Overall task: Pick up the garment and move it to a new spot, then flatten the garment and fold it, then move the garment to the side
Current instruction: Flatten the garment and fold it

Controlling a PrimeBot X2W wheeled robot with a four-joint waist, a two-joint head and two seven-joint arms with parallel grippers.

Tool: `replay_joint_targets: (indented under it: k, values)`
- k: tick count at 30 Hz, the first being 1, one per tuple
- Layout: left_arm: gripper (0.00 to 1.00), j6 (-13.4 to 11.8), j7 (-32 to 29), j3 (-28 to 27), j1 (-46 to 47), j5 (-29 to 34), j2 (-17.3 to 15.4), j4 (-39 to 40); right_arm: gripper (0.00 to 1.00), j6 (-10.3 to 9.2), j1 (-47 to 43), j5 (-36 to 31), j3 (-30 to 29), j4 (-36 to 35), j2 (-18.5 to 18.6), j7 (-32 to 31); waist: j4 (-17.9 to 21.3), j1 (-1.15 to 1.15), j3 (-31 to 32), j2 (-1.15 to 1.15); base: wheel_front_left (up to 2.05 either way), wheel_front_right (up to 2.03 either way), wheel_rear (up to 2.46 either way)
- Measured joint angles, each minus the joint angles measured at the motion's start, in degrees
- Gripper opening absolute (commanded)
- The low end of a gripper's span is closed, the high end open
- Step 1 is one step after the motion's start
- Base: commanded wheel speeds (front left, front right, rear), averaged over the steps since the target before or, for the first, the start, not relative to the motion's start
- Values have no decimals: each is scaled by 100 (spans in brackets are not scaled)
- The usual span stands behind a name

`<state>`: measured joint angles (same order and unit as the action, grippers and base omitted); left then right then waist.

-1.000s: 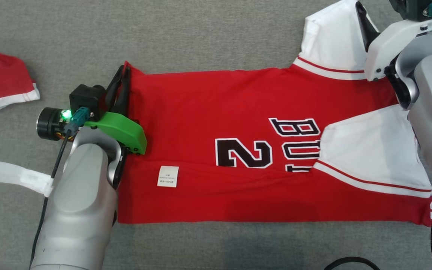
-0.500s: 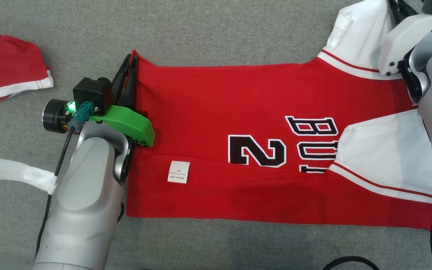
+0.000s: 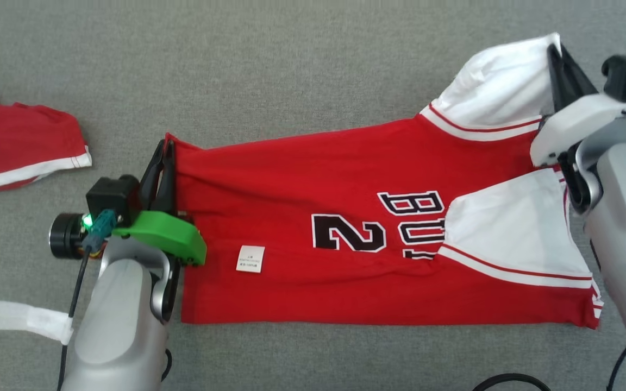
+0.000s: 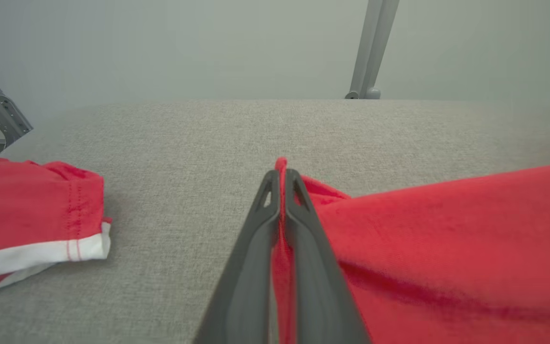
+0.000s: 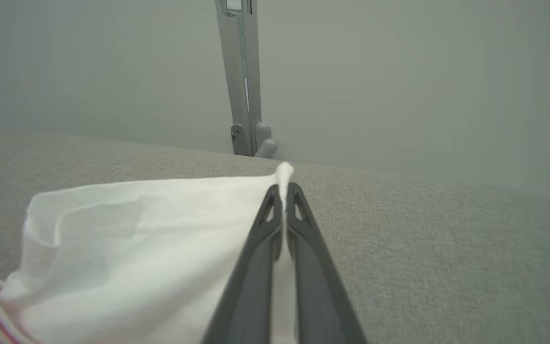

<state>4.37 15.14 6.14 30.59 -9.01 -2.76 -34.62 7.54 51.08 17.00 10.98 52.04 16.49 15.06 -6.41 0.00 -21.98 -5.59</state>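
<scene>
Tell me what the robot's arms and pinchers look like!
Both forearms are smooth, rounded silver. The left arm wears a bright green wrist cover; the right arm wears a white cover. Each wrist carries a black block, a teal plug and a green light. The left gripper and right gripper have long, dark grey, pointed fingers with little triangle holes.

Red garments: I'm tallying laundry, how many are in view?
2: the jersey spread centrally; a second garment at the head view's left edge, partly cropped; others may lie off-frame.
</scene>
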Motion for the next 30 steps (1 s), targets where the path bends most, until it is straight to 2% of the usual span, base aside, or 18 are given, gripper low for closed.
replay_joint_targets:
  k: [8, 13, 19, 29, 30]
  values:
    - [0, 177, 0, -25, -873, 27, 1, 360, 0, 0, -1830, 92, -307, -1470, -105, -1, 199, 0, 687, 0, 0, 0, 0]
    - [0, 229, 0, -27, -1377, -22, 0, 483, 0, 0, -2807, 183, -425, -2024, -185, 0, 324, 0, 984, 0, 0, 0, 0]
    - [0, 252, 0, -47, -1866, -160, -1, 401, 0, 0, -3547, 265, -531, -2049, -361, 0, 480, 0, 1155, 0, 0, 0, 0]
    - [0, 140, 0, -67, -2210, -298, 0, 136, 0, 0, -3795, 143, -624, -1822, -542, 0, 585, 0, 1214, 0, 0, 0, 0]
    - [13, 110, 0, -77, -2232, -305, 0, 114, 0, 0, -3796, 132, -651, -1795, -544, 0, 587, 0, 1220, 0, 0, 0, 0]
